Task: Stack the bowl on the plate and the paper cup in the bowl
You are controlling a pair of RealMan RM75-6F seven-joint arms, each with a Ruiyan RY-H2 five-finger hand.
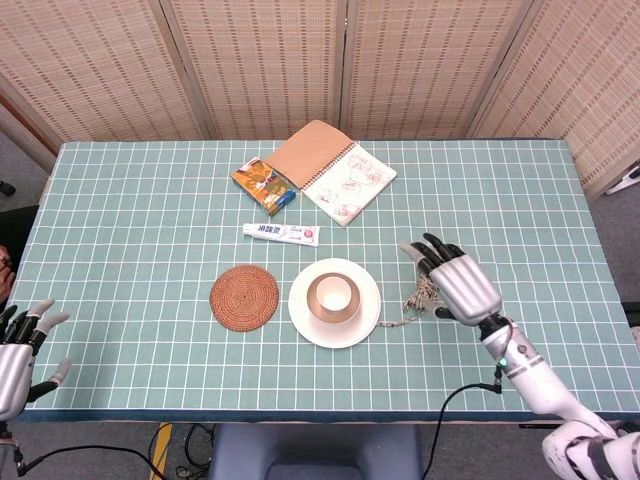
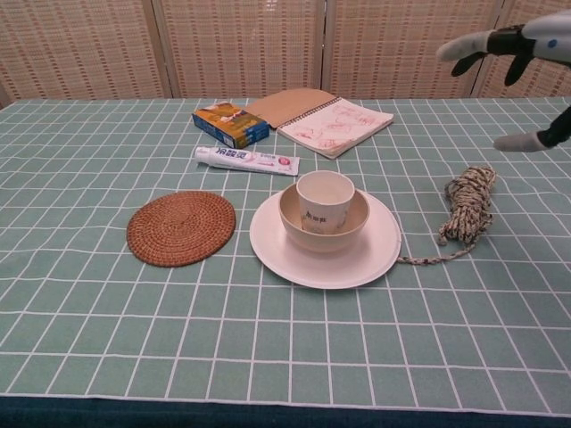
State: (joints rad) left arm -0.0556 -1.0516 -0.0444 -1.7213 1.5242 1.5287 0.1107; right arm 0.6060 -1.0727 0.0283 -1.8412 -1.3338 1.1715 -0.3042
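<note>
A white plate (image 1: 361,318) (image 2: 375,254) lies mid-table with a beige bowl (image 1: 317,305) (image 2: 355,222) on it. The paper cup (image 1: 335,294) (image 2: 324,198) stands upright inside the bowl. My right hand (image 1: 460,283) (image 2: 516,45) hovers to the right of the plate, over the rope, fingers spread and holding nothing. At the table's near left corner my left hand (image 1: 18,352) shows with its fingers apart and empty; the chest view does not show it.
A round woven coaster (image 1: 244,297) (image 2: 181,226) lies left of the plate. A toothpaste tube (image 1: 282,233) (image 2: 247,160), a small box (image 1: 264,186) (image 2: 230,124) and an open notebook (image 1: 330,170) (image 2: 321,117) sit behind. A coil of rope (image 1: 424,288) (image 2: 467,207) lies right of the plate.
</note>
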